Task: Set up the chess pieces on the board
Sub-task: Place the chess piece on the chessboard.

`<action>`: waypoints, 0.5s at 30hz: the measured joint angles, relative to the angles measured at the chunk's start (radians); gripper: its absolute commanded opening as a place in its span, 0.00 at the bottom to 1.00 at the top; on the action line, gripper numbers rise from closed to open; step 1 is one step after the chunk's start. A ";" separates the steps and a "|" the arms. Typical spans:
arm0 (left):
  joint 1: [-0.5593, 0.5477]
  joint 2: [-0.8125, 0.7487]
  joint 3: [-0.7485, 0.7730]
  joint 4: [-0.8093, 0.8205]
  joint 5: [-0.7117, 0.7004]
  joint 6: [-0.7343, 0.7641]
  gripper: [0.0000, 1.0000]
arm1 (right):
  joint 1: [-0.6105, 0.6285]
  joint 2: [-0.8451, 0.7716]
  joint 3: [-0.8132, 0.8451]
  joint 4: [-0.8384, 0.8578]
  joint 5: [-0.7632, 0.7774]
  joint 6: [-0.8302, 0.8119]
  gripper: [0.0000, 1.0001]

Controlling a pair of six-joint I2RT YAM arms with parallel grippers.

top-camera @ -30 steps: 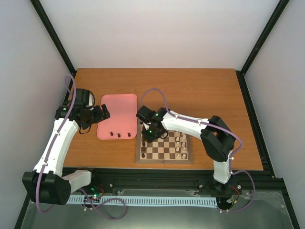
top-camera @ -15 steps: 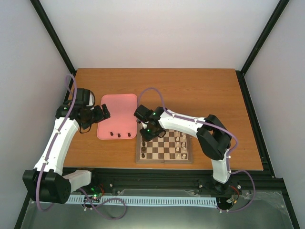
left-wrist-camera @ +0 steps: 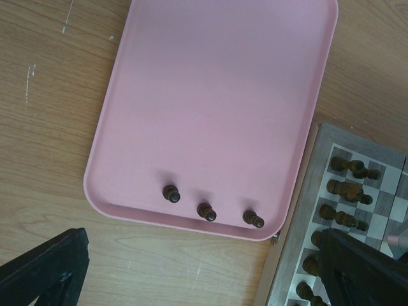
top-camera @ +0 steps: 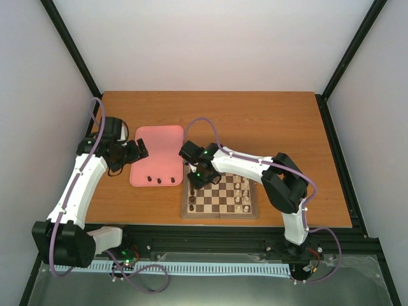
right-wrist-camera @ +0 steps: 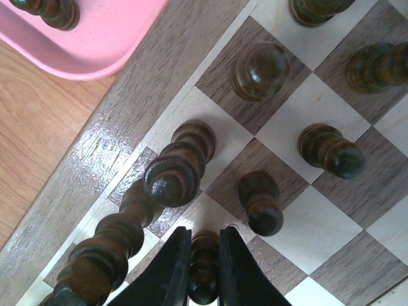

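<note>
The checkered wooden board [top-camera: 220, 199] lies at the table's near middle. My right gripper [right-wrist-camera: 205, 268] is shut on a dark brown chess piece [right-wrist-camera: 205, 275] standing on a square at the board's left side, among several other dark pieces [right-wrist-camera: 260, 69]. In the top view the right gripper [top-camera: 196, 180] is over the board's far left corner. Three dark pieces [left-wrist-camera: 206, 211] stand in a row on the pink tray [left-wrist-camera: 217, 95]. My left gripper [top-camera: 137, 152] hovers at the tray's left edge, jaws spread wide and empty; its fingertips [left-wrist-camera: 44, 268] frame the wrist view.
Cream-white pieces [top-camera: 241, 193] stand on the board's right side. The pink tray [top-camera: 157, 155] lies left of the board, nearly touching its corner. Black frame posts rise at the table's back corners.
The right gripper shifted slightly left over the board's left columns between one second ago and half a second ago, then held still. The left arm barely moved.
</note>
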 measured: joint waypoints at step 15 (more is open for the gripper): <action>0.000 0.006 0.000 0.005 0.000 0.000 1.00 | 0.000 -0.001 0.001 -0.003 0.000 -0.011 0.27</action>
